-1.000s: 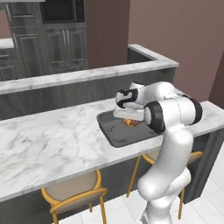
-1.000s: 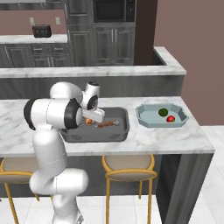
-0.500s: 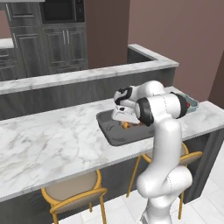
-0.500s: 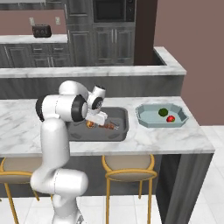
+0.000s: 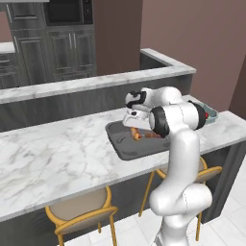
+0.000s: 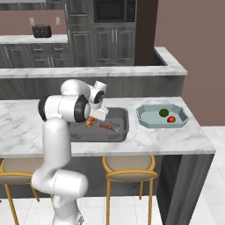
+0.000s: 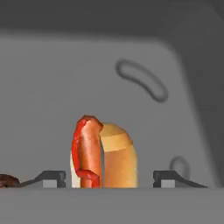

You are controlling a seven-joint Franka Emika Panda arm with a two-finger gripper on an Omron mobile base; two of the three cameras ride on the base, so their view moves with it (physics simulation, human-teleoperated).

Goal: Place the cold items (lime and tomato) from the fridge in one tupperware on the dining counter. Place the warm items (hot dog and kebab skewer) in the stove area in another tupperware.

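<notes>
Both fingertips (image 7: pixel 168 177) of the claw (image 7: pixel 105 181) stand wide apart either side of the hot dog (image 7: pixel 103 155), inside the dark tray (image 7: pixel 52 87).

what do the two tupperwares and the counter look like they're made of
Dark tupperware: matte grey, opaque, looks like plastic, no shine. Light tupperware: pale blue-grey, smooth, likely plastic too, maybe slightly translucent; hard to tell in a render. Counter: white with grey veining, looks like polished marble or a marble-look stone.
</notes>
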